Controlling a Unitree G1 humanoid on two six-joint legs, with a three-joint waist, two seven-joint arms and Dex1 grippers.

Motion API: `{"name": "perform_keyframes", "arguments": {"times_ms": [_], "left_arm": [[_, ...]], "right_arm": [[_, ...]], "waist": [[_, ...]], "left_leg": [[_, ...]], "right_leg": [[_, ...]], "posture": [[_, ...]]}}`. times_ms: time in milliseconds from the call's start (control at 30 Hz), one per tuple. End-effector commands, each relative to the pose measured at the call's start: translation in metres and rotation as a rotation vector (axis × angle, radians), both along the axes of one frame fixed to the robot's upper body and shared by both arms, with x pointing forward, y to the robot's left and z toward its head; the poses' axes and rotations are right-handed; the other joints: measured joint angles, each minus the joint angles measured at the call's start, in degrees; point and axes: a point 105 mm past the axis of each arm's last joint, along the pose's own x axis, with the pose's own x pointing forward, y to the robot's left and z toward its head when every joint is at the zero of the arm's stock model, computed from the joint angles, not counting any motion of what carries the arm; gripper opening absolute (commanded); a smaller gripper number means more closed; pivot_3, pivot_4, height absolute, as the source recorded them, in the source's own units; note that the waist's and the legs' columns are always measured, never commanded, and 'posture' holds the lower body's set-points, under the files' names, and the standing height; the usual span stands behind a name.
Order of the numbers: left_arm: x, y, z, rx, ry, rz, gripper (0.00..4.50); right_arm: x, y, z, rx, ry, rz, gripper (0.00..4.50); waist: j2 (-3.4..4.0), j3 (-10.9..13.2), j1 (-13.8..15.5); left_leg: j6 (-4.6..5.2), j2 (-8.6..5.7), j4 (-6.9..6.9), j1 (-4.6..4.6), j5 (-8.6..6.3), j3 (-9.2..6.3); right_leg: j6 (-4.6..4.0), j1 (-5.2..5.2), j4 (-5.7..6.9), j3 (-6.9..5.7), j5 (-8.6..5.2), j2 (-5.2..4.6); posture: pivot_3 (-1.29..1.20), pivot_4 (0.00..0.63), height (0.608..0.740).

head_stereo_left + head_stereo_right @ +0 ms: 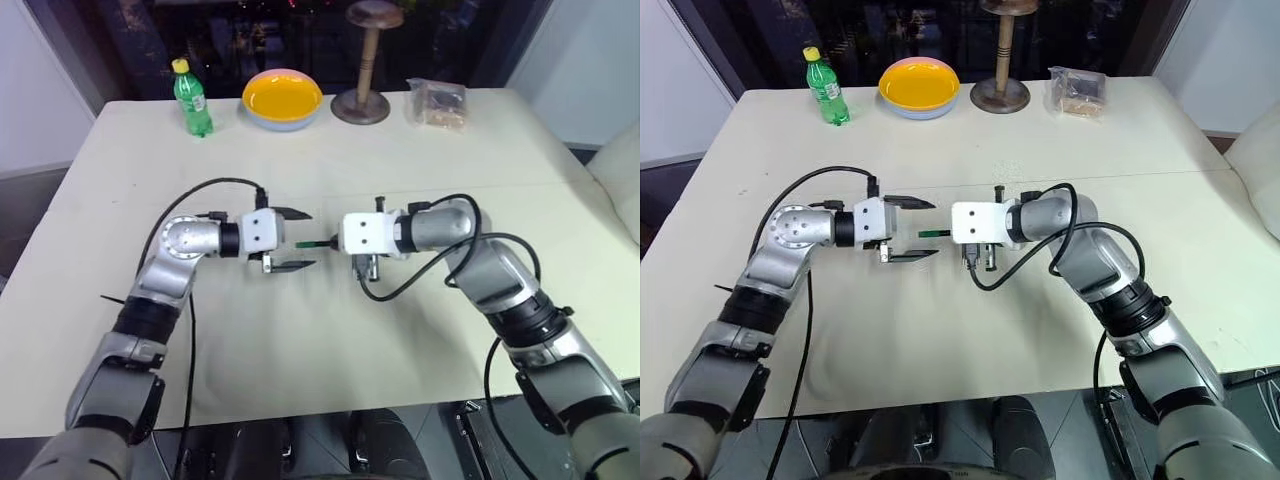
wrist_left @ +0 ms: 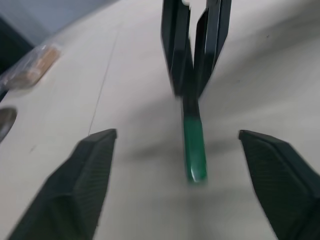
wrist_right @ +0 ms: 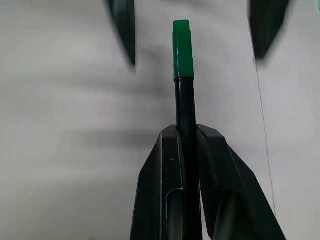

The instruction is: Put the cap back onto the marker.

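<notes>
My right gripper is clamped tight on the marker, whose dark shaft runs out between my two fingers and points toward my other hand. The green cap sits on the marker's far end, lined up with the shaft and seated against it; how firmly it is pressed home I cannot tell. My left gripper faces it with its fingers spread wide, one on each side of the cap and touching neither it nor the marker. The cap's tip lies in the gap between those fingers, so it is borne by the marker alone, above the pale table and clear of its surface. Both hands meet near the middle of the table. Along the far edge stand a green bottle with a yellow lid, a bowl with a yellow inside, a wooden stand on a round base, and a clear bag. The bottle has a label, but I cannot read any writing on it.
</notes>
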Motion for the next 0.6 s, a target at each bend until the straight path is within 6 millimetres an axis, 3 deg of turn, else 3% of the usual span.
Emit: {"name": "perform_keyframes", "arguments": {"times_ms": [33,300,433,600], "left_arm": [[-0.006,0.004,0.026,-0.077,-0.05,0.041,3.85],[-0.009,0.021,0.035,-0.173,-0.009,0.225,3.85],[-0.01,0.022,0.033,-0.213,0.023,0.269,3.85],[-0.015,0.013,0.028,-0.253,0.066,0.258,3.85]], "right_arm": [[0.001,-0.006,0.012,0.027,-0.036,-0.006,0.0],[0.006,-0.03,0.016,0.122,-0.001,-0.169,0.0],[0.019,-0.056,0.029,0.307,0.008,-0.453,0.0],[0.015,-0.091,0.03,0.425,0.052,-0.736,0.0]], "waist": [[0.0,0.0,0.03],[0.0,0.0,0.09],[0.0,0.0,0.12],[-0.01,0.0,0.22]], "left_leg": [[0.0,0.0,0.0,0.0,0.0,0.0],[0.0,0.0,0.0,0.01,0.0,-0.02],[-0.02,-0.01,0.0,0.01,0.01,-0.01],[-0.03,-0.03,0.0,0.0,0.01,-0.03]], "right_leg": [[0.0,0.0,0.0,0.0,0.0,0.0],[0.0,0.02,0.0,0.01,0.0,-0.01],[0.0,0.02,0.02,0.01,0.0,-0.02],[0.0,0.01,0.05,0.01,0.0,-0.06]], "posture": [[0.0,0.15,0.74],[0.0,0.15,0.74],[0.0,0.15,0.74],[0.0,0.15,0.74]]}}
